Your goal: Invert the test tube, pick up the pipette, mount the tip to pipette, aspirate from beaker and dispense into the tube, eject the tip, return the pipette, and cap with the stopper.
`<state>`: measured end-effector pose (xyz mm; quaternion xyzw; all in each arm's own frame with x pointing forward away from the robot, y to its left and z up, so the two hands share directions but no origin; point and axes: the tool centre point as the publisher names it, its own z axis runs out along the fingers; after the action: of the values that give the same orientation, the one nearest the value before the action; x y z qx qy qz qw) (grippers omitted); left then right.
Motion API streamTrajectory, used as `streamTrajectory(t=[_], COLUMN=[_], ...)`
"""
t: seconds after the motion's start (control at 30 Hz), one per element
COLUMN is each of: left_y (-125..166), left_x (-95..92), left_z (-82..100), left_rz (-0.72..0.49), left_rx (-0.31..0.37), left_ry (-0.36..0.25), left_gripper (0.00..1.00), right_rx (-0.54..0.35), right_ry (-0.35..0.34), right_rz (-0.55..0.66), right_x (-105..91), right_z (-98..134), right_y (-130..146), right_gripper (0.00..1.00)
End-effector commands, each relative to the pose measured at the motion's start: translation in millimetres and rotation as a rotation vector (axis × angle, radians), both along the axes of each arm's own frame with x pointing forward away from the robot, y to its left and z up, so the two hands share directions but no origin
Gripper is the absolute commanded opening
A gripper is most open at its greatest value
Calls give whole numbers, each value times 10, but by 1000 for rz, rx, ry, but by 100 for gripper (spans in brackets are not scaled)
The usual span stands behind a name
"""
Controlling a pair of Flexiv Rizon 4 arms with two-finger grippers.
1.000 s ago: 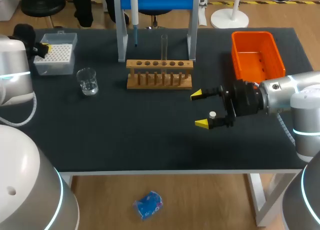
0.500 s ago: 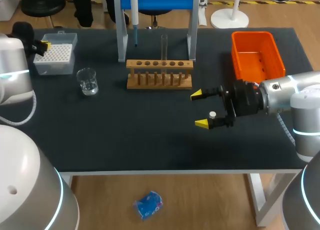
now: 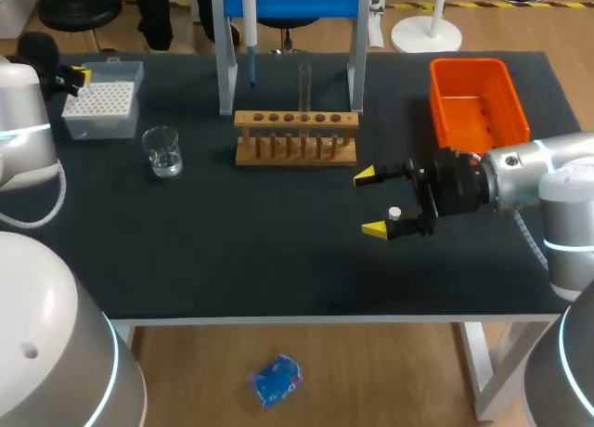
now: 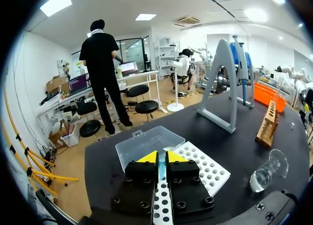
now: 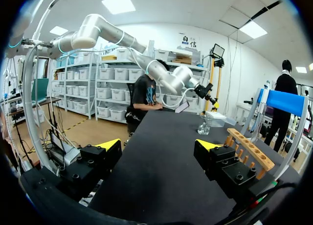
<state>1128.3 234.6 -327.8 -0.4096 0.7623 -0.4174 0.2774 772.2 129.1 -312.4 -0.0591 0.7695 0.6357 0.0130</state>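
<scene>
just under left hand (image 4: 158,157), tip box (image 4: 208,170)

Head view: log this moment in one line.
left tool shut at tip box | right tool open, empty | pipette on stand

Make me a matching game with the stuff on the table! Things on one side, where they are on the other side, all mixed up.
Things:
1. test tube
2. beaker
3. orange bin
4. pipette

Places:
A. hanging on the stand
B. on the table, between the tip box and the wooden rack
C. standing upright in the wooden rack
D. at the table's right side, beyond the right end effector

Pairs: 1-C, 2-B, 3-D, 4-A.
</scene>
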Motion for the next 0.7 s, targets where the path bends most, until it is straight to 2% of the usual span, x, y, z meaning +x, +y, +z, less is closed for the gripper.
streamTrajectory(t=[0.03,0.43,0.6,0.7], left_y=[-4,-63,-120,-204], left_x=[-39,-84,-164,-260], left_z=[59,343,525,652], left_rz=[2,-7,-13,-32], left_rx=[2,21,28,6], left_ry=[-6,-42,-54,-48], left_gripper=[0,0,0,0], right_rx=[0,0,0,0], right_ry=[-1,-1,-1,-1], right_rz=[-2,-2,-2,-2], right_x=[-7,-7,-7,-7], right_z=[-4,-4,-4,-4], right_y=[2,2,2,2], right_gripper=[100,100,100,100])
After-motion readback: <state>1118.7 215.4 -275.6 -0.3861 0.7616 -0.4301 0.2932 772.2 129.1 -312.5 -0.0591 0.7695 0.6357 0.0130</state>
